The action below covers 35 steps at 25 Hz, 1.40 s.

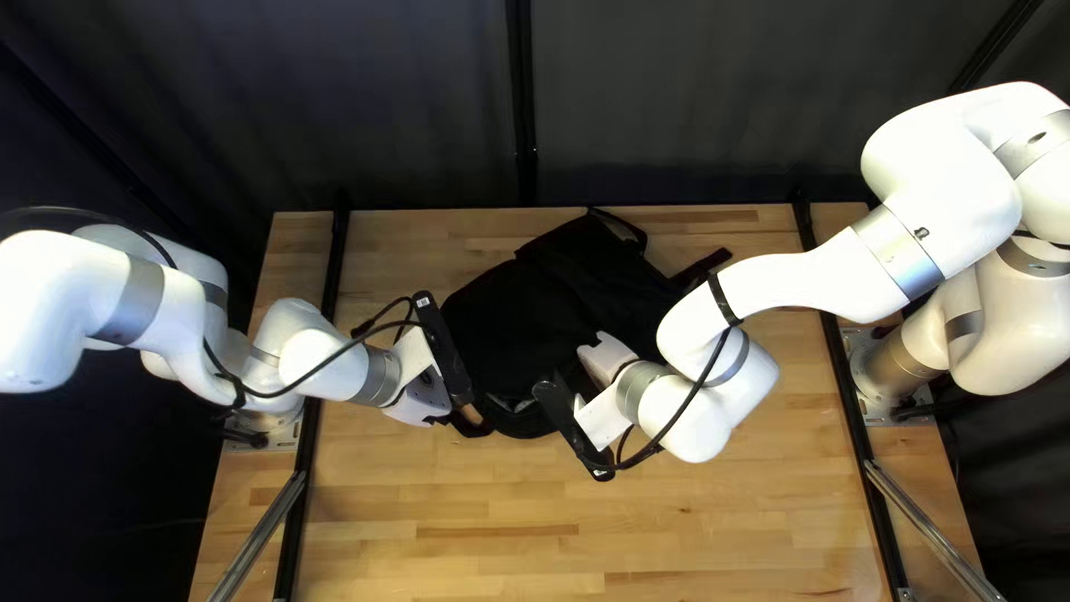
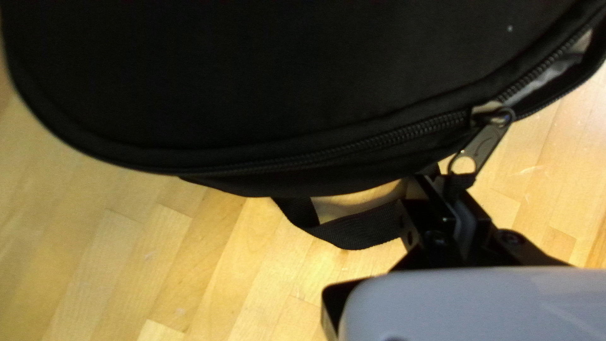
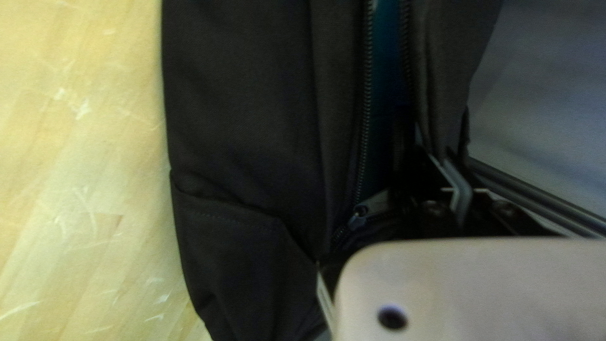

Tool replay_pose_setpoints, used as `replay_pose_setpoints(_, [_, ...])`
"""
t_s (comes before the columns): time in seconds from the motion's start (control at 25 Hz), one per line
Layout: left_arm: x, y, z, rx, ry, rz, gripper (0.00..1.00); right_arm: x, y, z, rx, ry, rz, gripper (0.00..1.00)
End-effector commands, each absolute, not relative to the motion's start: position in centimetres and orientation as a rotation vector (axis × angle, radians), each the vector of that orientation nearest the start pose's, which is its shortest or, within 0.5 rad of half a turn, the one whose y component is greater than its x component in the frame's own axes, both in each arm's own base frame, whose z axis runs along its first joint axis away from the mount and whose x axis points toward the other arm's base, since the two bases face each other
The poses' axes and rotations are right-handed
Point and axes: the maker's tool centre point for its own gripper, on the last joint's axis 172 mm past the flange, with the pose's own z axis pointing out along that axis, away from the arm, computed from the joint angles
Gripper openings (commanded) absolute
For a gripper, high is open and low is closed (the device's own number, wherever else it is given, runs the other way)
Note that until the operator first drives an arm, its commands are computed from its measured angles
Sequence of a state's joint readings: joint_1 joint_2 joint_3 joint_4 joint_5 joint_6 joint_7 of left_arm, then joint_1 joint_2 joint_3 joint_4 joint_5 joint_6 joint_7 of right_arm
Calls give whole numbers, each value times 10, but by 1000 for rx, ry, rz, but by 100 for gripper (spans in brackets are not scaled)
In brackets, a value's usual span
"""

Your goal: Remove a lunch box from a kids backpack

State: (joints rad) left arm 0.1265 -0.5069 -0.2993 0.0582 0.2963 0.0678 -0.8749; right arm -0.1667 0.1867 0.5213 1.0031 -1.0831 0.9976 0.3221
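Note:
In the top left view, my left gripper (image 1: 441,417) is at the near-left edge of the black backpack (image 1: 507,323), and my right gripper (image 1: 605,357) is over its near side, fingertips hidden. The left wrist view shows my left gripper (image 2: 451,189) shut on the dark tab of a zipper pull (image 2: 483,146); the main zipper is parted beyond it. My right gripper (image 3: 447,165) is shut on an edge of the backpack's opening (image 3: 435,76). Teal material (image 3: 385,69) shows inside the gap; whether it is the lunch box I cannot tell.
A strap loop (image 2: 356,235) lies beside my left gripper, low against the wooden table (image 1: 468,524). Another strap (image 1: 700,268) extends from the backpack's far right side. Both wrists stand close together over the near side of the bag.

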Motion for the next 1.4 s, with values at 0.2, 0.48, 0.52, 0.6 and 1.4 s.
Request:
replay_pose_setpoints(0.2, [343, -21, 101, -3005, -576, -778, 0, 511, 40, 155, 2238, 859, 190, 0])
replay_pose_setpoints(0.48, [343, -5, 106, -3008, -541, -762, 0, 509, 50, 150, 2241, 884, 194, 0])
replay_pose_setpoints(0.52, [342, -2, 107, -3009, -537, -758, 0, 508, 52, 150, 2241, 886, 197, 0])
replay_pose_setpoints(0.6, [338, 5, 108, -3011, -532, -750, 0, 507, 56, 150, 2241, 892, 198, 0])
replay_pose_setpoints(1.4, [330, 77, 118, -3109, -551, -656, 0, 510, 89, 146, 2229, 942, 205, 0])
